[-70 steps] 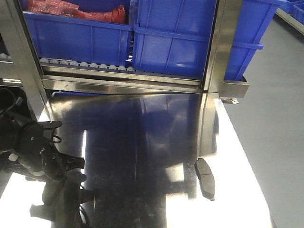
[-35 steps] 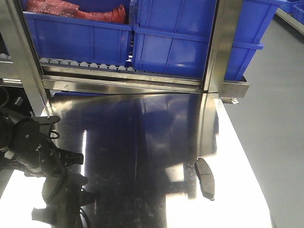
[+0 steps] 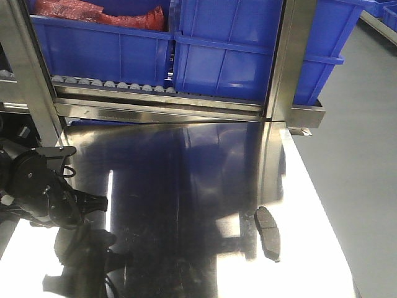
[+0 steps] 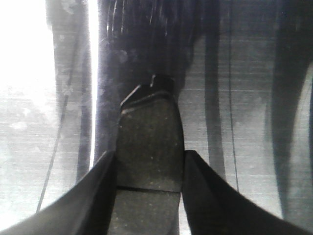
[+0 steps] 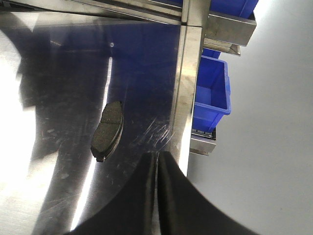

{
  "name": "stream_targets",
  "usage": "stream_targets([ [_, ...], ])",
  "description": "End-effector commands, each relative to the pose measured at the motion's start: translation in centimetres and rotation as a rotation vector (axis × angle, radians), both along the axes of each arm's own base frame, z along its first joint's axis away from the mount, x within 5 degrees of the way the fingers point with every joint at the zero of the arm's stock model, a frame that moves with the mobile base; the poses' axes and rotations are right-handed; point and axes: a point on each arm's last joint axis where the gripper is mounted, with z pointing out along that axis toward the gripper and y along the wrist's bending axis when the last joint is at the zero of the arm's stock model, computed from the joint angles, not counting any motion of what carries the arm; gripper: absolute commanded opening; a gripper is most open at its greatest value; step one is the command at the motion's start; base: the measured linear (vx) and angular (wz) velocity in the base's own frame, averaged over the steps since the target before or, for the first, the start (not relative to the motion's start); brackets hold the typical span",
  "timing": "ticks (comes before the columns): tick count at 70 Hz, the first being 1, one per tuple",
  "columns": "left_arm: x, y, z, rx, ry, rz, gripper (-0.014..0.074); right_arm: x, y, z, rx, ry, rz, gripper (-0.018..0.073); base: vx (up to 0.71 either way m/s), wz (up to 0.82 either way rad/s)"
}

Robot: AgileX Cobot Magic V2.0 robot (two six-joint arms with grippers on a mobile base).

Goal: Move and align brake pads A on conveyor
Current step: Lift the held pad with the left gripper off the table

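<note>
**Item: brake pad A, held** [image 4: 146, 122]. Flat, elongated and slightly curved, dark grey, with a rough, speckled matte face. A thin groove crosses the middle and a small tab sticks out at the far end. It looks rigid and dense for its size. The gritty face should grip well, while the thin edges give little to hold. The best hold is probably across the narrow width near the groove, where it would balance.

**Holder: left gripper** [image 4: 149, 161]. Its black fingers [image 4: 98, 191] are pressed against the pad's two long edges at about the groove. From the front view I can't make the pad out in it.

**Item: second pad** [image 5: 107, 129]. Same make. It lies flat and loose near the right edge of the tabletop, well apart from both grippers.

**Right gripper** [image 5: 157, 186]. The fingers are pressed together with nothing between them, and it hangs near the second pad.

**Surface: steel tabletop** [image 3: 186, 174]. Mirror-bright, finely scratched and slick, so a nudged pad would probably skate on it.

**Behind:** a roller track [image 3: 111, 84] carries blue bins [image 3: 217, 56] of hard plastic, one holding something red.

**Conveyor:** the roller track behind the tabletop.
</note>
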Motion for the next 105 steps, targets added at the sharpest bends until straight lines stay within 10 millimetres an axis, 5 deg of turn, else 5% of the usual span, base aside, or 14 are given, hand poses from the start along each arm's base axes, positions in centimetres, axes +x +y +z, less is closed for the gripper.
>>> stream_targets([
  [1, 0.4, -0.2, 2.4, -0.029, -0.106, -0.008, 0.0177, 0.3, 0.0, 1.4, 0.005, -0.087, -0.007, -0.0003, 0.00, 0.00],
  [29, -1.3, 0.2, 5.5, -0.051, -0.224, -0.037, 0.0177, 0.3, 0.0, 1.4, 0.005, -0.088, -0.007, -0.0003, 0.00, 0.00],
  [78, -12.3, 3.1, 9.0, -0.120, -0.525, -0.074, 0.0177, 0.3, 0.0, 1.4, 0.005, -0.088, -0.007, -0.0003, 0.00, 0.00],
  [105, -13.0, 3.3, 9.5, -0.126, -0.552, -0.072, 0.0177, 0.3, 0.0, 1.4, 0.005, -0.087, -0.007, -0.0003, 0.00, 0.00],
])
